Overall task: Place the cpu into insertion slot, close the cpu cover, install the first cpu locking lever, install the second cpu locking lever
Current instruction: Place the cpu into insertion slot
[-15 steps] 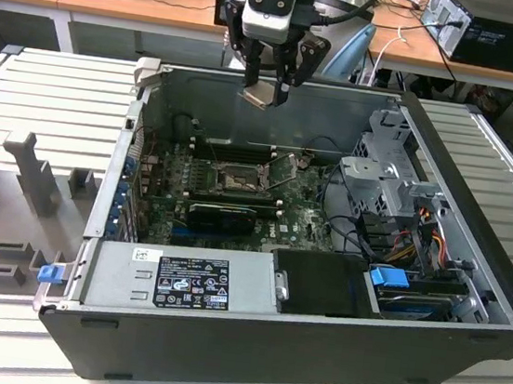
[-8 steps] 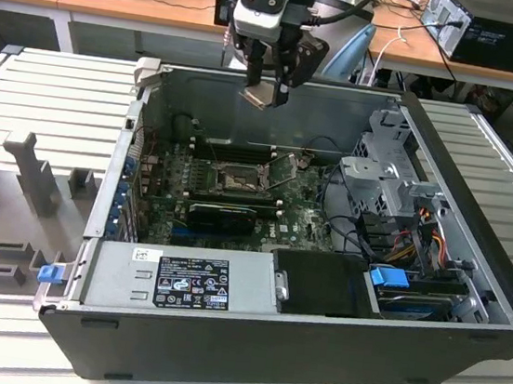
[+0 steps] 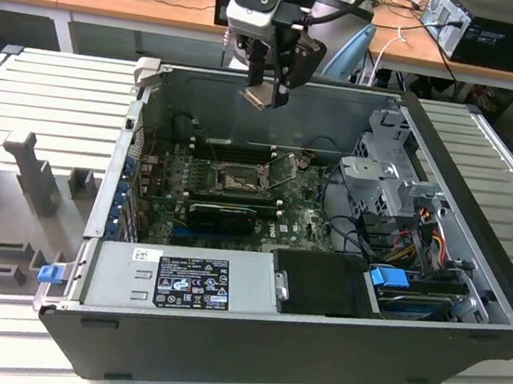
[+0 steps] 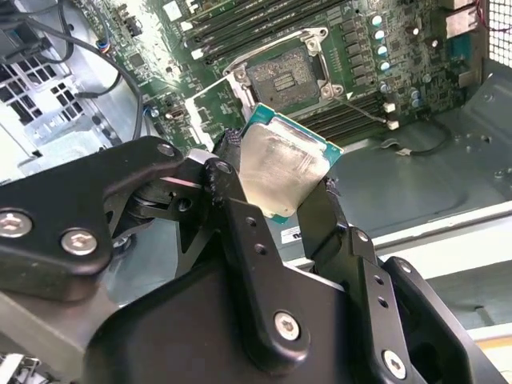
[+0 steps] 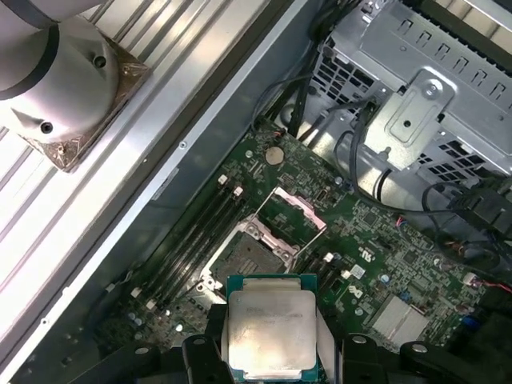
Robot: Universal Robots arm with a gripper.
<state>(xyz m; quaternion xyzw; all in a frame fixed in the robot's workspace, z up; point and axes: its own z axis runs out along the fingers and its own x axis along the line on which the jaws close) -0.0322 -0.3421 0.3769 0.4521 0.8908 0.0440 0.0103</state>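
One cpu [image 4: 282,164] sits clamped edge to edge in my claw [image 4: 278,184], its silver face showing in the second wrist view. In the exterior view I see the claw hanging above the open computer case [image 3: 312,353], well clear of the insertion slot [image 5: 244,258]. The slot lies bare on the green board. The cpu cover [image 5: 304,210] stands tilted open beside it. The case rests on the ribbed counter [image 3: 45,82].

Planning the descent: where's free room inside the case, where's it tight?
Free: bare metal strip between green board and case rim; air over the insertion slot. Crowded: cables, drive cage at exterior view's right. Hand holds cpu.
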